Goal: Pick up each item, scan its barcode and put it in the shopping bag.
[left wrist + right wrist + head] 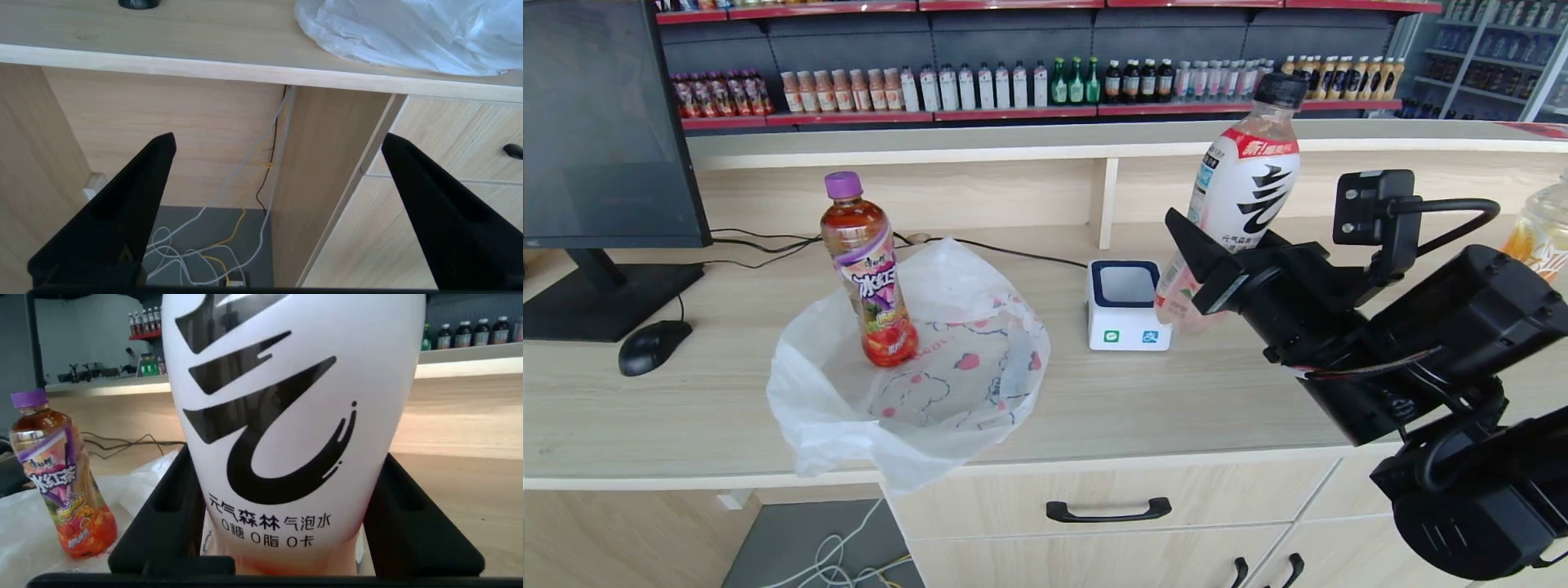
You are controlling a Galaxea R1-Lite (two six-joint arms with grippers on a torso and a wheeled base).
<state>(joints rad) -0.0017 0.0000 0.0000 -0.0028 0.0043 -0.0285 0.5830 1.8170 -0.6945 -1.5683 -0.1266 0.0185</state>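
While the left gripper [278,139] hung with jaws wide apart below the counter [163,33] edge, cables [204,253] on the floor between them, the right gripper [1205,273] clamped a white bottle [1245,184] above the counter. Just beside those jaws sat the scanner [1125,306]; past it, the bag [964,384] held a tea bottle [870,278] upright. Drink shelves [1013,82] lined the back.

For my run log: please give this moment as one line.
right gripper: shut on white bottle near scanner | left gripper: open | tea bottle: in bag
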